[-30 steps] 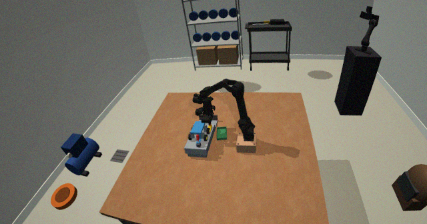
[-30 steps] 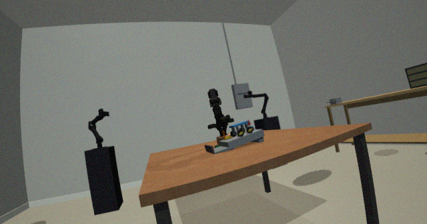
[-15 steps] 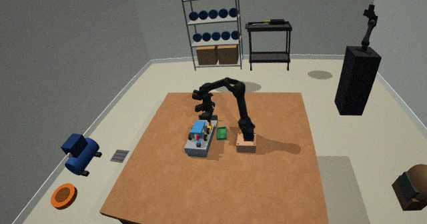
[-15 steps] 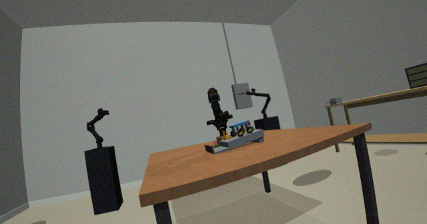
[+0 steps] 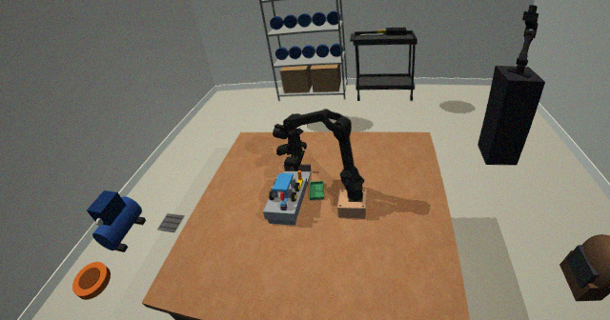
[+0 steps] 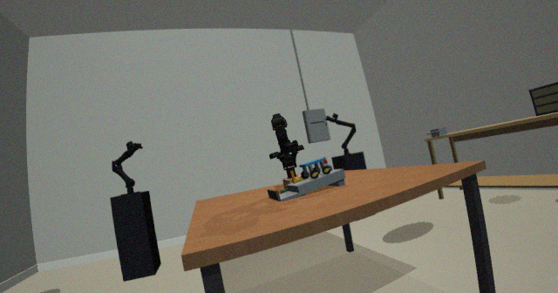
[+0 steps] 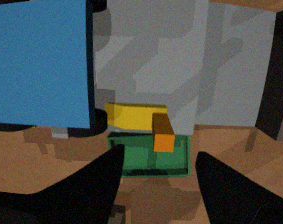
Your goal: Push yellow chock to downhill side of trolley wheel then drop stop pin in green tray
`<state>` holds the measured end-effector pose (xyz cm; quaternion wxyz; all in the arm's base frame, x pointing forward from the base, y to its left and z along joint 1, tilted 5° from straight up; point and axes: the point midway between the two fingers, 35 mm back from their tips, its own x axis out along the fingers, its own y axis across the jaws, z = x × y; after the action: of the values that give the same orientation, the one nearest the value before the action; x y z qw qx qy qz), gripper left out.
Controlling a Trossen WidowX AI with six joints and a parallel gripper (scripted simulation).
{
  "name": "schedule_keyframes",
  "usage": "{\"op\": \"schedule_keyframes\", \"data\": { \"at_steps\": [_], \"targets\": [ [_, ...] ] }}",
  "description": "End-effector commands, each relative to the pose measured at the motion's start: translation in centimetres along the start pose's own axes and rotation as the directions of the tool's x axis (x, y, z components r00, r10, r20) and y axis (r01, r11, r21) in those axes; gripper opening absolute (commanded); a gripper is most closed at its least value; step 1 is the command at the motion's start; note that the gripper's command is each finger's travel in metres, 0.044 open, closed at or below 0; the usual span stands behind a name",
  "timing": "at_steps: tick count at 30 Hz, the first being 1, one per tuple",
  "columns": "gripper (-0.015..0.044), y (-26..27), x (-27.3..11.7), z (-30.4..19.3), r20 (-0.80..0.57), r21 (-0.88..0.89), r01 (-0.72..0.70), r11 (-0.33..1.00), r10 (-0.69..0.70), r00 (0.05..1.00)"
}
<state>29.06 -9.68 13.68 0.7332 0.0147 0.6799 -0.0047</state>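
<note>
The trolley with a blue top point(image 5: 283, 182) point(image 6: 313, 163) point(image 7: 39, 65) stands on the grey ramp point(image 5: 280, 213) point(image 6: 316, 184) point(image 7: 232, 90). The stop pin's red head point(image 5: 282, 196) point(image 6: 325, 161) shows at its uphill end. The yellow chock point(image 5: 300, 182) point(image 6: 298, 180) point(image 7: 129, 117) sits on the ramp by the downhill wheel on the tray side; whether they touch is unclear. Its orange handle point(image 7: 164, 142) stands up. My gripper point(image 7: 161, 155) is open at the chock, its fingertips apart on either side of the handle in the wrist view, touching neither side. The green tray point(image 5: 316, 190) point(image 7: 137, 155) lies beside the ramp.
The arm's base point(image 5: 352, 210) stands on the table point(image 5: 381, 258) point(image 6: 244, 219), beyond the tray from the ramp. A dark end stop point(image 7: 277, 75) rises at the ramp's low end.
</note>
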Motion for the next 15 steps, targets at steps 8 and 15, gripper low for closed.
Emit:
{"op": "schedule_keyframes", "data": {
  "at_steps": [8,15],
  "targets": [
    [0.019,3.4,-1.5,1.8,0.065,0.254,-0.049,0.966,0.034,0.997],
    [0.019,6.5,-1.7,2.5,0.059,0.495,-0.093,0.864,0.074,0.996]
  ]
}}
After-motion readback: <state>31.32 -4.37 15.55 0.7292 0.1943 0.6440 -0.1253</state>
